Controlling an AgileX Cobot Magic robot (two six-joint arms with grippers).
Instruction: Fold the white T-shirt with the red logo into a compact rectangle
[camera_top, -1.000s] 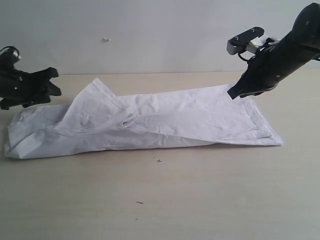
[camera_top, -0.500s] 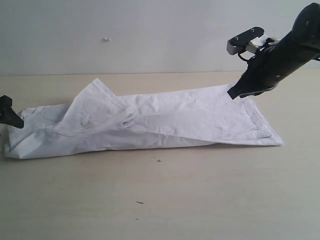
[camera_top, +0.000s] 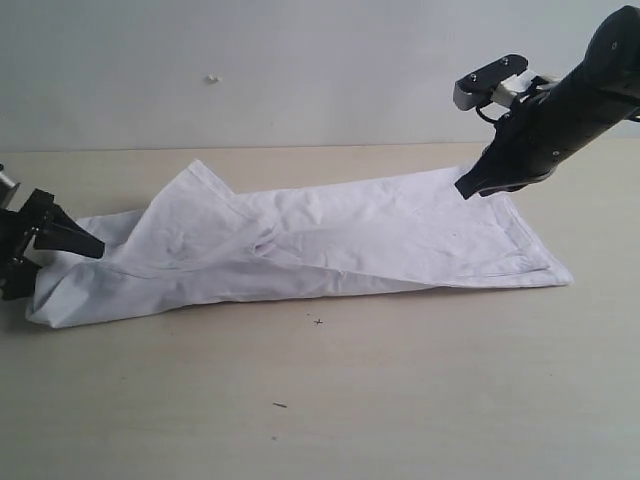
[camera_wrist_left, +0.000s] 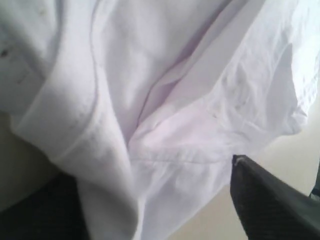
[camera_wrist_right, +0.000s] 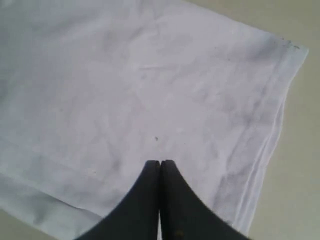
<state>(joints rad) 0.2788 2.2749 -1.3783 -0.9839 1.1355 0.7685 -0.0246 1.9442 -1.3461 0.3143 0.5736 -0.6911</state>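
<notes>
Straddling the cloth: your left gripper (camera_wrist_left: 150, 170) has its jaws wide apart. A bunched end of the white T-shirt (camera_wrist_left: 165, 90) lies between the fingers (camera_wrist_left: 270, 200), unpinched. It looks set to bite that end.
Just past the left jaws: you see stacked seams and a rolled edge. With several layers together here, one pinch would likely take the whole end.
Right jaws: your right gripper (camera_wrist_right: 160, 162) is pressed closed with nothing between its fingers. It sits over the other end of the shirt, and the tips are clear of the fabric.
Ahead of the right jaws: smooth cloth runs out to the stitched hem (camera_wrist_right: 272, 115), with bare table (camera_top: 400, 400) beyond.
Between the two pairs of jaws: the shirt lies as one long narrow band, and a sleeve flap (camera_top: 190, 195) peaks up nearer the left jaws.
Red logo: you cannot see it in any view. It is probably folded inside or face down.
Stage: the lengthwise folding looks done, and the end-to-end folds remain.
</notes>
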